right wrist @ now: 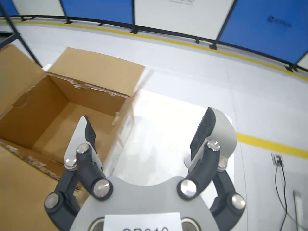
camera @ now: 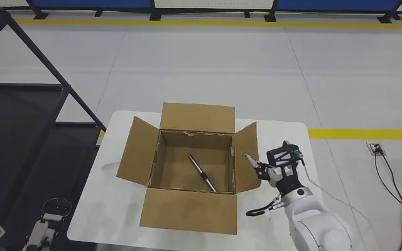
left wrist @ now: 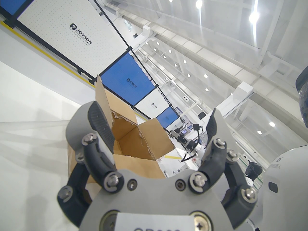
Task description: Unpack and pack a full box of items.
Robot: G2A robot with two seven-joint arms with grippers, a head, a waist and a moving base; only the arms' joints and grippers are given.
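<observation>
An open cardboard box (camera: 188, 210) stands on the white table (camera: 276, 138) with all its flaps folded outward. A thin metallic rod (camera: 202, 173) lies slanted on the box floor. My right gripper (camera: 256, 165) hovers just off the box's right flap, open and holding nothing; its wrist view has the gripper (right wrist: 146, 118) above the box's (right wrist: 48, 111) right wall and the bare table (right wrist: 163, 126). My left gripper (camera: 55, 204) is held well above table height beside the table's front left corner. It (left wrist: 156, 118) is open and tilted upward, with the box (left wrist: 142, 133) beyond it.
A black metal frame (camera: 38, 63) stands on the floor to the left of the table. A floor socket with a cable (camera: 375, 149) lies to the right. Bare table surface runs along the box's right and left sides.
</observation>
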